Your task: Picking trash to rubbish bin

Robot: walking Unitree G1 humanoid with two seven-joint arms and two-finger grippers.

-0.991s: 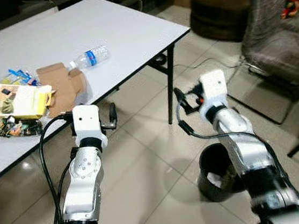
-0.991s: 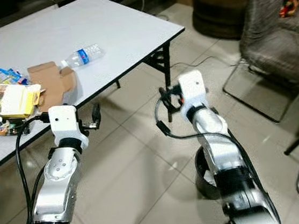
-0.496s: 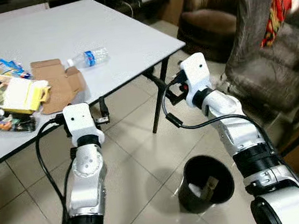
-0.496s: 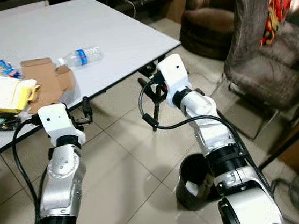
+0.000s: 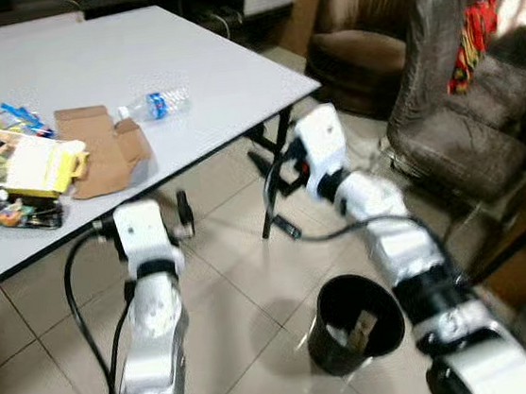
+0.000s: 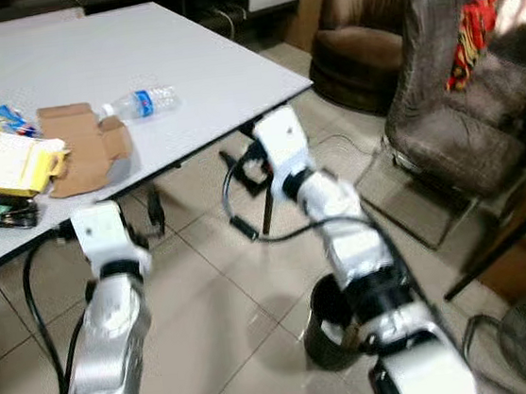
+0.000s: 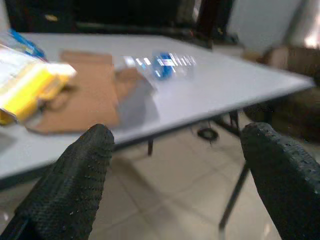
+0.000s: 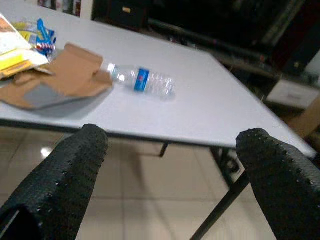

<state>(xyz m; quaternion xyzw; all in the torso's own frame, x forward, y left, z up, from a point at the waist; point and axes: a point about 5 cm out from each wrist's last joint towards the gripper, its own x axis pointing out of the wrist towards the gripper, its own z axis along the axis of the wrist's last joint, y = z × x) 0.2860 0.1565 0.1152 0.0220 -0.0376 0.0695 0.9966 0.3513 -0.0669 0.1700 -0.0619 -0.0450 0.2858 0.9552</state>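
Both sets of jaws wide open and empty, held out over the tiled floor short of the desk (image 5: 228, 58). Left gripper (image 7: 175, 165) low by the near edge, right gripper (image 8: 170, 170) raised beside the near right corner.

Trash not yet touched: bottle (image 5: 155, 104) lying on its side toward the middle, flattened cardboard (image 5: 106, 153) just left of it, yellow packet (image 5: 17, 166) and wrappers (image 5: 18, 213) farther left. Bin (image 5: 355, 320) on the floor near right, some scraps inside.

Risks, as a judgement: a round bottle liable to roll off under a glancing touch; thin flat cardboard hard to pinch; bin well apart from the desk, so drops possible on the carry.

Head views give the bin and both arms; wrist views give the spread fingers and the bottle's blue label, closer up.
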